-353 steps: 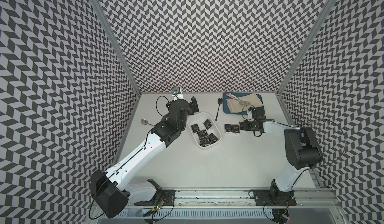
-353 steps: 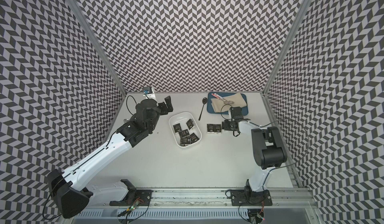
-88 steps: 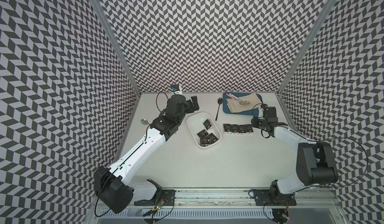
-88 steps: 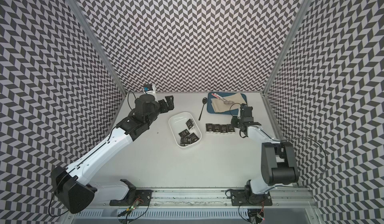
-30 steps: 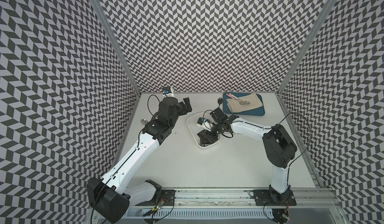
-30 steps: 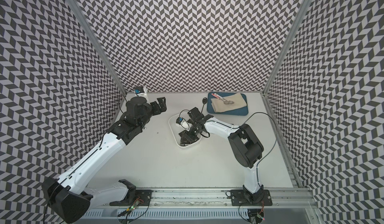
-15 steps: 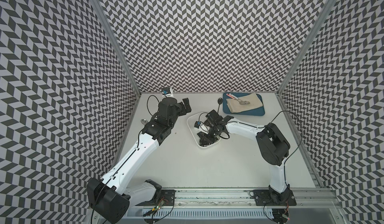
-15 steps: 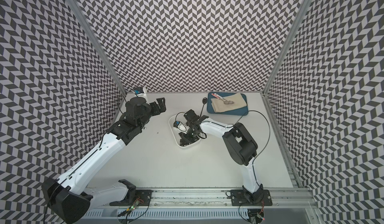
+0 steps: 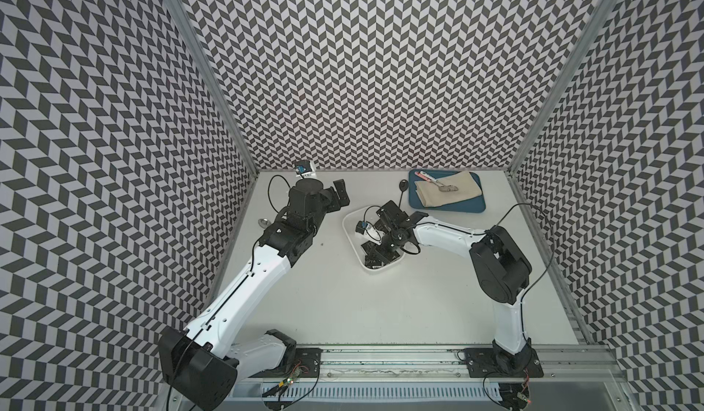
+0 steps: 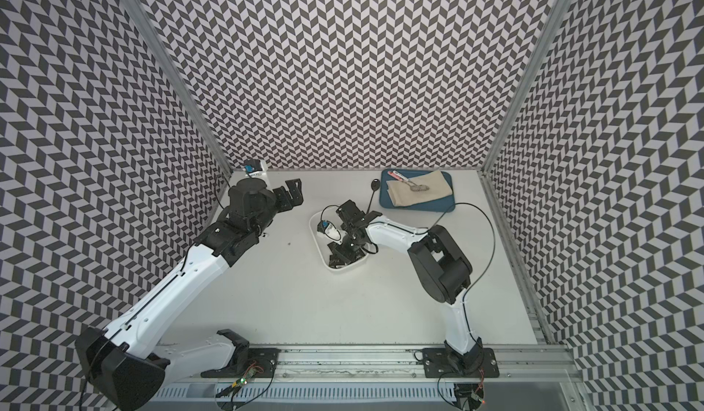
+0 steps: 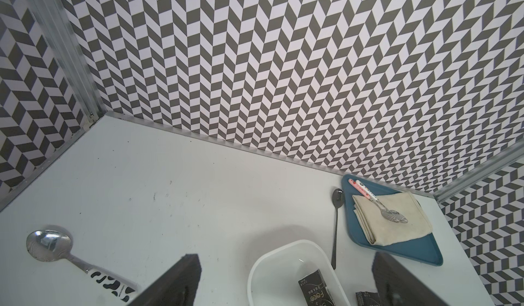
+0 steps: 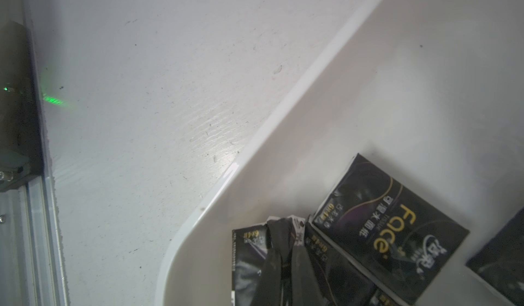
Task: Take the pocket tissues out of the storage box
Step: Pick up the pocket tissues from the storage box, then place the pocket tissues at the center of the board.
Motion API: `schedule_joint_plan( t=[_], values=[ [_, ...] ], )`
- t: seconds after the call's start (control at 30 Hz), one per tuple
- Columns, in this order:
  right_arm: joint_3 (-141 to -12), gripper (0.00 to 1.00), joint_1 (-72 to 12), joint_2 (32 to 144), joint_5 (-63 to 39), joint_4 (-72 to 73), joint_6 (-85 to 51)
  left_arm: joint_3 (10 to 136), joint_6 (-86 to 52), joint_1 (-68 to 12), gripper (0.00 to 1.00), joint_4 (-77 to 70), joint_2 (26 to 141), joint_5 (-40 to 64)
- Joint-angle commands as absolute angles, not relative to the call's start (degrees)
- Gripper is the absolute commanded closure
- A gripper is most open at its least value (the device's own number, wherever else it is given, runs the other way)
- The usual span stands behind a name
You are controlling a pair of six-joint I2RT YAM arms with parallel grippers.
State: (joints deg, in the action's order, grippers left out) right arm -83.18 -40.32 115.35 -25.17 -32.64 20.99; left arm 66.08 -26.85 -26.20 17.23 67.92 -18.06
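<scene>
R claw (image 12: 283, 229) was half-open a sec ago; now it's clenched on the wrapper end of a packet (image 12: 247, 249) inside the storage box (image 12: 282, 109). Other pocket tissues (image 12: 391, 233) lie beside it. Grab looks made, so we reckon lift-out's next. L claw (image 11: 283, 282) is released, empty, nr the box.

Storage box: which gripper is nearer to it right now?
Right. The right gripper is inside the storage box, shut on a pocket tissue packet; the left gripper hangs open outside it, beyond its far left corner.
</scene>
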Motion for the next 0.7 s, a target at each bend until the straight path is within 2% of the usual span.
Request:
schedule_joint_plan(
  t=[0.0,0.33,0.67],
  values=[
    [-83.6,1.0,-38.2,111.2,-24.2,-29.1,17.9,65.9,-26.5,-25.6,0.01,16.8,66.1,-17.6],
    [-79.4,1.0,-33.3,104.2,-24.6,-24.2,11.6,66.4,-25.6,-24.1,0.01,17.4,65.5,-18.3],
    [-62.3,0.98,-26.7,87.6,-18.9,-19.5,-0.8,66.1,-25.4,-22.8,0.01,16.2,66.9,-18.2]
  ],
)
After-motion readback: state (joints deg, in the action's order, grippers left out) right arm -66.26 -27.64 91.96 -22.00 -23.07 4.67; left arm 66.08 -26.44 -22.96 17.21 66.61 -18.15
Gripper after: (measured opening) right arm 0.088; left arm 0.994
